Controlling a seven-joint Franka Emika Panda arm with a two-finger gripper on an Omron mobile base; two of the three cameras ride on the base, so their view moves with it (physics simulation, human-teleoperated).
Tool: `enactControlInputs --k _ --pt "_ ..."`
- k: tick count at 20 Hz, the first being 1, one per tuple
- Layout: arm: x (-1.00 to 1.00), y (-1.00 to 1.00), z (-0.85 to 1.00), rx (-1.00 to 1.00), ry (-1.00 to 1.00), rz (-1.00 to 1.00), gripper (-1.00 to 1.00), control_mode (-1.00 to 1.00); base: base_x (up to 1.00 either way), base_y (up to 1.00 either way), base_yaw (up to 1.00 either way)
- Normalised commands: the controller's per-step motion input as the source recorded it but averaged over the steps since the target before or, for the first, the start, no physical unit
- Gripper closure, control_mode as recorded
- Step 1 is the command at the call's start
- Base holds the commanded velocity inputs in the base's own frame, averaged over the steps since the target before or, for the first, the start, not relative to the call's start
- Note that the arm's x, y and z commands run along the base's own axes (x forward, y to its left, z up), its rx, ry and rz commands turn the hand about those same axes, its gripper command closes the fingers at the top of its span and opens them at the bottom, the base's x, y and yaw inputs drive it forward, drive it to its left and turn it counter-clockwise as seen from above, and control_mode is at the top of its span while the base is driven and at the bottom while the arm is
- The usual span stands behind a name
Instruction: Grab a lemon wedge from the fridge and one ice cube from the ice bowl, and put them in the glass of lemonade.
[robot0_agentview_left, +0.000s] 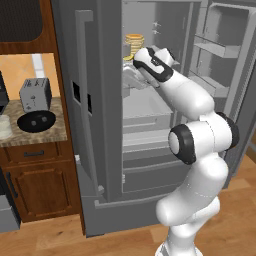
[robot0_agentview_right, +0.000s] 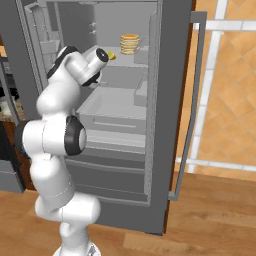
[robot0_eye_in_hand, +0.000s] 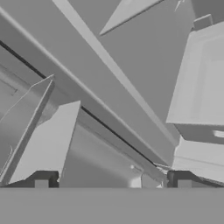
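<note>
The fridge (robot0_agentview_left: 105, 125) is the biggest thing here, tall grey steel with its right door swung wide open so the shelves and drawers inside show; the left door is partly open too, with its black dispenser panel (robot0_agentview_left: 76, 90). The floor (robot0_agentview_right: 210, 210) is pale wood planking, and beside the fridge in the right base view stands a tiled orange wall (robot0_agentview_right: 230, 75). Left of the fridge runs a brown wooden cabinet with a speckled stone counter (robot0_agentview_left: 50, 132). The white arm (robot0_agentview_left: 195, 135) rises from the base and bends forward into the open compartment at upper-shelf height. On the counter sit a silver toaster (robot0_agentview_left: 35, 94), the black ice bowl (robot0_agentview_left: 36, 120) just in front of it, and the glass of lemonade (robot0_agentview_left: 4, 127) at the edge. A stack of tan pancakes (robot0_agentview_right: 130, 44) rests on the upper shelf, with the lemon wedge (robot0_agentview_right: 112, 56) near it. The gripper (robot0_eye_in_hand: 113, 180) faces grey shelf surfaces, its fingertips (robot0_eye_in_hand: 42, 179) spread wide apart and holding nothing.
</note>
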Motion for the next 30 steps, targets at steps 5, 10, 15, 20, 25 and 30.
enactControlInputs --k 5,10,15,20,25,30 --pt "-0.05 0.34 -0.16 0.0 0.01 0.05 -1.0 -1.0 0.0 0.0 0.0" --pt "0.0 0.57 -0.09 0.0 0.02 0.03 -1.0 -1.0 0.0 0.0 0.0" --pt "-0.26 0.57 -0.02 0.0 0.02 0.08 -1.0 -1.0 0.0 0.0 0.0" --pt "-0.94 0.41 -0.05 0.07 -0.04 0.17 -1.0 -1.0 0.0 0.0 0.0" --pt "-0.73 0.65 0.03 0.02 -0.07 0.17 -1.0 -1.0 0.0 0.0 0.0" --pt "-0.4 0.79 0.19 0.0 -0.09 0.08 -1.0 -1.0 0.0 0.0 0.0"
